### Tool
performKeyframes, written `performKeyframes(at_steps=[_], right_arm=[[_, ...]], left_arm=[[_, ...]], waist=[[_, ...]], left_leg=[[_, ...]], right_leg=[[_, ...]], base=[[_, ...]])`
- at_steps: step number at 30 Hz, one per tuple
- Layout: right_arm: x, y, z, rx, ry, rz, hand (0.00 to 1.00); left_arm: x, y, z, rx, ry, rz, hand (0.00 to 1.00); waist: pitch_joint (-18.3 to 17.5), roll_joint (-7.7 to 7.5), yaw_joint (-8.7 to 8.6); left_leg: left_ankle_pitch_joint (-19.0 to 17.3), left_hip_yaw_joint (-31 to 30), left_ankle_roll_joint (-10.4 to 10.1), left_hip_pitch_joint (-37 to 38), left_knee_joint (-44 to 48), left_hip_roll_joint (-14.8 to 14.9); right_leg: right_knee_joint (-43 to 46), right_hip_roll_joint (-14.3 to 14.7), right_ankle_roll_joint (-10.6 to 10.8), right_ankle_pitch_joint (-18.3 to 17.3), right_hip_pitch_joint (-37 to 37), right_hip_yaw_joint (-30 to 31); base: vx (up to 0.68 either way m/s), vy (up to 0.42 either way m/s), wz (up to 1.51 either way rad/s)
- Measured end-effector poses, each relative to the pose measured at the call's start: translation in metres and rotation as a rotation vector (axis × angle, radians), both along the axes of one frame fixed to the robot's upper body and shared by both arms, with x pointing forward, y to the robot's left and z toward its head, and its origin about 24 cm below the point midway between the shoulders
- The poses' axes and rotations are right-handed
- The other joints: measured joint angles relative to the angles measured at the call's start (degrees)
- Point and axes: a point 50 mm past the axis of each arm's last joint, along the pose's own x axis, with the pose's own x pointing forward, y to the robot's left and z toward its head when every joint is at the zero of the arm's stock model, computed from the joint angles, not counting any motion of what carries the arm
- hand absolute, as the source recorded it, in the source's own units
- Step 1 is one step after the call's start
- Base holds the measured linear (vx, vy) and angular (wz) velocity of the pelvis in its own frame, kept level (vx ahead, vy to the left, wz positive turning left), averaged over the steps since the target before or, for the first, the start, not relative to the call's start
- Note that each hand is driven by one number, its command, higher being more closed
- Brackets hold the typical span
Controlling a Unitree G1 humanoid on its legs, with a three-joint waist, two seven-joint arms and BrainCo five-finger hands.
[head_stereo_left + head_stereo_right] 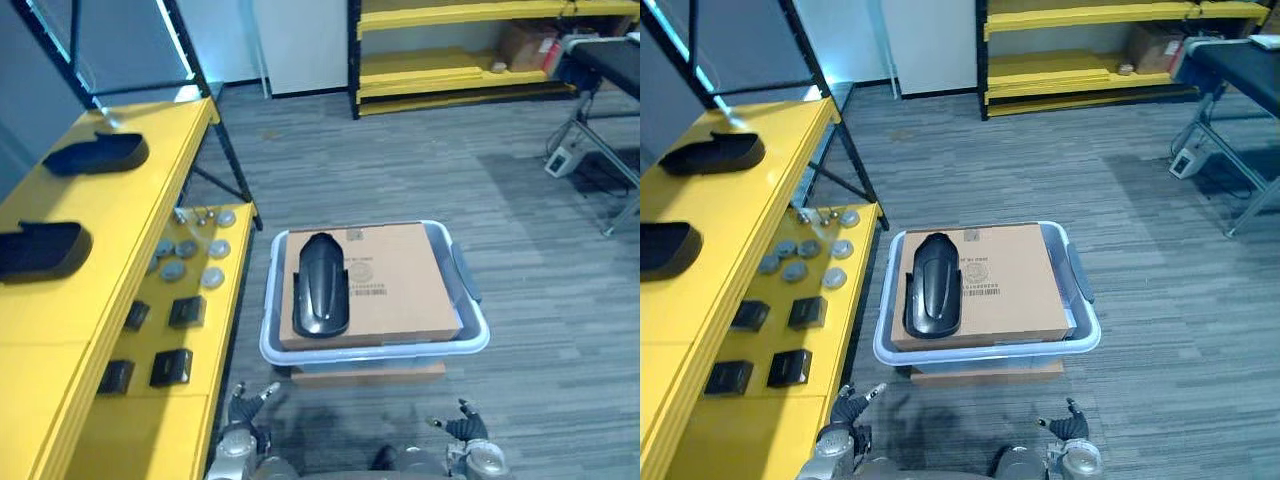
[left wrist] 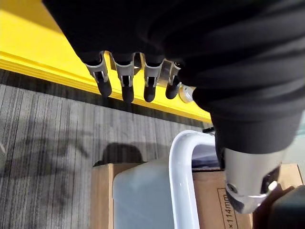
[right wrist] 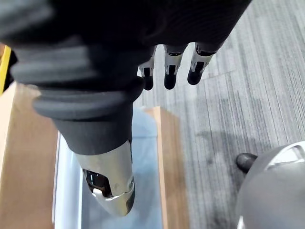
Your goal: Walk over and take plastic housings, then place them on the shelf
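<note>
Three black plastic housings (image 1: 320,285) were in sight: one on the cardboard box (image 1: 400,285) in the bin, two on the yellow shelf (image 1: 120,230). One pale bin (image 1: 476,335) was there. The lower shelf level carried four small black blocks (image 1: 186,311) and about eight grey discs (image 1: 186,247); the exact disc count was unclear.

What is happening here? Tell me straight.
The robot stands facing a pale bin that holds a cardboard box, and one black plastic housing lies on top of that box. Nothing is being held: the left robot hand and right robot hand hang low in front of the bin, open and empty. Two similar housings sit on the yellow shelf to the robot's left.
</note>
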Motion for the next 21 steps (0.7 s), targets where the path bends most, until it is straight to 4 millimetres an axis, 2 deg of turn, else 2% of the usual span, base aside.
performKeyframes(at_steps=[1,2,4,7,12,16,19,21], right_arm=[[-0.004,0.003,-0.002,0.023,0.002,-0.027,0.0],[-0.005,0.004,-0.003,0.032,0.003,-0.041,0.0],[-0.006,0.0,-0.002,0.043,-0.009,-0.098,0.0],[-0.007,-0.009,0.0,0.037,-0.022,-0.152,0.0],[-0.006,-0.018,0.002,0.046,-0.062,-0.229,0.0],[-0.007,-0.025,0.004,0.056,-0.085,-0.304,0.0],[-0.01,-0.035,0.007,0.044,-0.105,-0.386,0.0],[0.002,-0.05,0.027,-0.014,-0.22,-0.422,0.0]], left_arm=[[-0.002,0.005,0.0,0.013,0.006,0.004,0.0],[-0.003,0.006,0.0,0.015,0.007,0.005,0.0],[-0.002,0.009,0.0,0.022,0.006,0.005,0.0],[-0.003,0.015,0.001,0.039,0.005,0.007,0.0],[-0.018,0.043,0.004,0.095,0.015,0.081,0.0],[-0.031,0.046,0.001,0.098,0.044,0.106,0.0],[-0.037,0.048,0.0,0.099,0.057,0.114,0.0],[-0.037,0.05,0.001,0.099,0.05,0.135,0.0]], waist=[[-0.35,-0.96,-0.03],[-0.39,-1.7,-0.06],[-0.88,-3.24,-0.02],[-0.94,-3.37,0.15],[-0.98,-4.14,0.35],[-0.97,-4.66,0.37],[-1.1,-5.69,0.37],[-1.3,-6.01,0.16]], left_leg=[[-0.57,0.2,1.55,1.57,-1.15,-0.89],[-0.58,0.08,1.61,1.87,-2.32,-1.65],[0.74,-0.24,3.05,2.8,-5.66,-4.04],[1.78,-0.78,3.98,3.94,-8.79,-5.87],[2.21,-1.23,4.34,7.89,-11.93,-7.44],[4.04,-1.15,4.28,8.61,-14.44,-7.53],[4.19,-1.27,4.22,9.68,-15.41,-7.61],[4.35,-1.33,4.35,9.88,-16.29,-7.64]], right_leg=[[0.32,-0.88,1.11,-0.68,1.05,0.43],[0.26,-1.4,1.48,-0.7,1.18,0.46],[-0.64,-3.03,2.68,-0.17,1.4,-0.16],[-3.13,-3.36,3.72,1.03,2.64,-0.67],[-7.36,-3.7,4.33,2.43,7.47,-0.78],[-9.61,-3.21,3.92,4.75,7.91,0.17],[-10.95,-2.92,3.99,5.2,9.25,0.24],[-11.01,-2.83,4.01,5.21,9.11,0.32]], base=[[0.19,0.171,-0.06],[0.19,0.165,0.14],[0.18,0.136,0.25],[0.16,0.088,0.22],[0.13,0.063,0.13],[0.05,0.036,0.02],[0.02,0.014,0.05],[0.0,0.0,0.0]])
